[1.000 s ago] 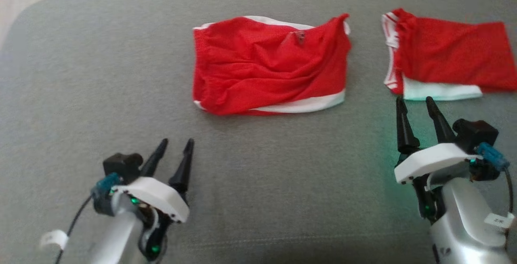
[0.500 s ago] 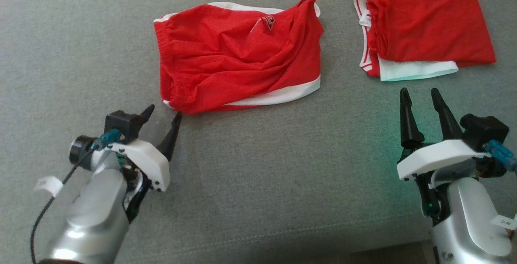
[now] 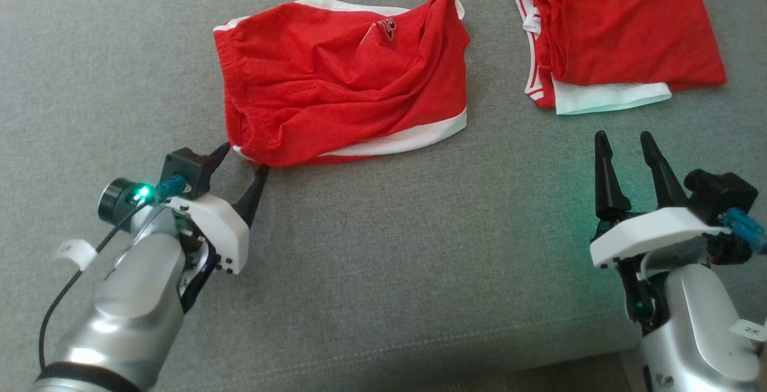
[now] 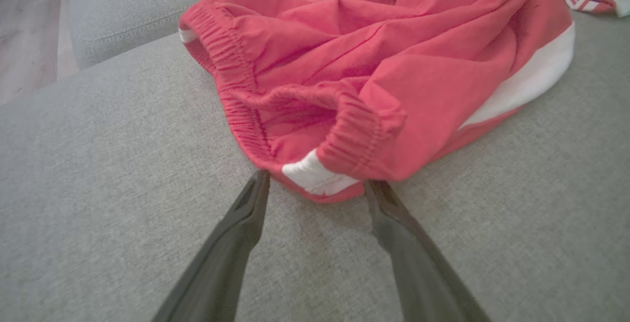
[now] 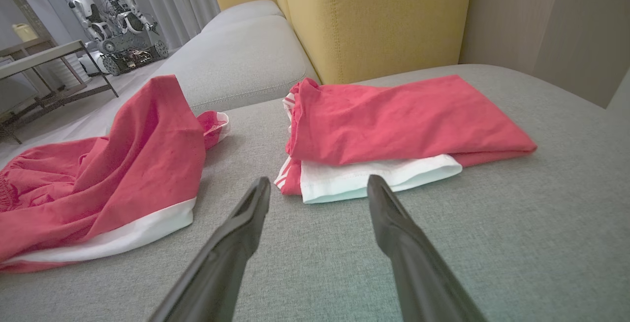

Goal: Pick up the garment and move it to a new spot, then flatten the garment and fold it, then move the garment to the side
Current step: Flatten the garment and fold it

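Lying rumpled on the grey seat [image 3: 419, 272], toward its far middle, head view: one red garment [image 3: 341, 74]. Thin red cloth, white bands along its far and near edges, gathered elastic hem on its left side, small emblem near the top, deep creases running across. Second item: a folded red piece [image 3: 629, 38] with a white layer showing beneath, at the seat's far right, apart from the first. Left gripper [image 3: 243, 158] at the seat's near left, spread, tips at the red garment's near left corner. Right gripper [image 3: 623, 135] at the seat's near right, spread, holding nothing, just short of the folded red piece.

Left wrist view: the red garment's corner, close up on the seat. Elastic hem curls over itself. A white tab at the corner sits between the two dark fingers [image 4: 236, 243], which stand wide on either side of it, tips at the cloth's edge, not pressed together. Wood floor [image 4: 29, 41] beyond the seat's far left.

Right wrist view: right gripper wide apart over bare seat, nothing between its tips. Folded red piece straight ahead on the seat, flat, white layer sticking out under its front edge. Red garment on the seat's left, one fold standing in a peak. Yellow backrest [image 5: 374, 16] behind the seat. White robot models [image 5: 113, 21] and a low table [image 5: 44, 61] beyond the seat's far left.
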Available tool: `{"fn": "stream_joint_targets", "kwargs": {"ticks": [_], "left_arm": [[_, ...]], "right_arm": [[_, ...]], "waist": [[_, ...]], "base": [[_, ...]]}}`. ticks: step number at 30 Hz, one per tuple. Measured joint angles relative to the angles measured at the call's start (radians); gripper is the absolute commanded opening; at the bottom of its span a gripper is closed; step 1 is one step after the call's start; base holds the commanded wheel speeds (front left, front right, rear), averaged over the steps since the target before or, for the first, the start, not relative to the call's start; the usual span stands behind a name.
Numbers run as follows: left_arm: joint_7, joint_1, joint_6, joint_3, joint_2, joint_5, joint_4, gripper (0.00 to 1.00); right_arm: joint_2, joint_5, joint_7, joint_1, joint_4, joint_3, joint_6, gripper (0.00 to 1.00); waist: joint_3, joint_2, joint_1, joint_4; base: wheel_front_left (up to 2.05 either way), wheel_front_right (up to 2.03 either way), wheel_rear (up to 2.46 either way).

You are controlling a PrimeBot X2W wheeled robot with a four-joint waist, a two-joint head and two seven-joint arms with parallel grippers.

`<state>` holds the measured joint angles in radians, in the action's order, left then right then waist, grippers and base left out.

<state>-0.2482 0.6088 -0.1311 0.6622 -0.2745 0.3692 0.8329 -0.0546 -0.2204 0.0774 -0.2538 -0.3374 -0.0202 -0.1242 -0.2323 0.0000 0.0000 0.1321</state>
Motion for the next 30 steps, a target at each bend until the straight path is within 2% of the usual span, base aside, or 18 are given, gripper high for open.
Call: {"fn": "stream_joint_targets", "kwargs": {"ticks": [5, 8, 15, 16, 17, 18, 22, 30], "left_arm": [[0.0, 0.019, 0.001, 0.005, -0.015, 0.003, -0.016, 1.0], [-0.001, 0.023, 0.017, 0.001, -0.021, -0.014, -0.039, 1.0], [-0.001, 0.022, 0.011, 0.008, -0.022, -0.026, -0.049, 1.0], [-0.001, 0.022, 0.011, 0.009, -0.022, -0.026, -0.055, 0.49], [-0.001, 0.022, 0.01, 0.011, -0.022, -0.026, -0.058, 0.06], [-0.001, 0.022, 0.008, 0.011, -0.022, -0.026, -0.061, 0.0], [-0.001, 0.022, 0.007, 0.0, -0.02, -0.01, -0.077, 0.0], [-0.001, 0.002, 0.019, -0.134, -0.001, 0.099, -0.085, 0.0]], "right_arm": [[0.001, 0.0, 0.0, 0.0, -0.012, 0.0, 0.0, 1.0], [0.001, 0.0, 0.0, 0.0, -0.015, 0.0, 0.0, 1.0], [0.001, -0.008, 0.0, 0.0, -0.02, 0.0, 0.0, 1.0], [0.001, -0.008, 0.0, 0.0, -0.021, 0.0, 0.0, 1.0], [0.001, -0.008, 0.0, 0.0, -0.022, 0.0, 0.0, 1.0], [0.001, -0.008, 0.0, 0.0, -0.024, 0.0, 0.0, 1.0], [0.001, -0.008, -0.002, 0.0, -0.033, 0.001, 0.0, 1.0], [0.002, -0.007, -0.016, -0.001, -0.048, 0.036, 0.0, 1.0]], "waist": [[-0.001, 0.0, 0.0, 0.002], [-0.001, 0.0, 0.0, 0.002], [-0.001, 0.0, 0.0, 0.002], [-0.002, 0.0, 0.0, 0.001], [-0.002, 0.0, 0.0, 0.001], [-0.002, 0.0, 0.0, 0.0], [-0.001, 0.0, 0.0, -0.007], [0.009, 0.0, 0.0, -0.052]], "base": [[0.0, 0.0, 0.0], [0.0, 0.0, 0.0], [0.0, 0.0, 0.0], [0.0, 0.0, 0.0], [0.0, 0.0, 0.0], [0.0, 0.0, 0.0], [0.0, 0.0, 0.0], [0.0, 0.0, 0.0]]}}
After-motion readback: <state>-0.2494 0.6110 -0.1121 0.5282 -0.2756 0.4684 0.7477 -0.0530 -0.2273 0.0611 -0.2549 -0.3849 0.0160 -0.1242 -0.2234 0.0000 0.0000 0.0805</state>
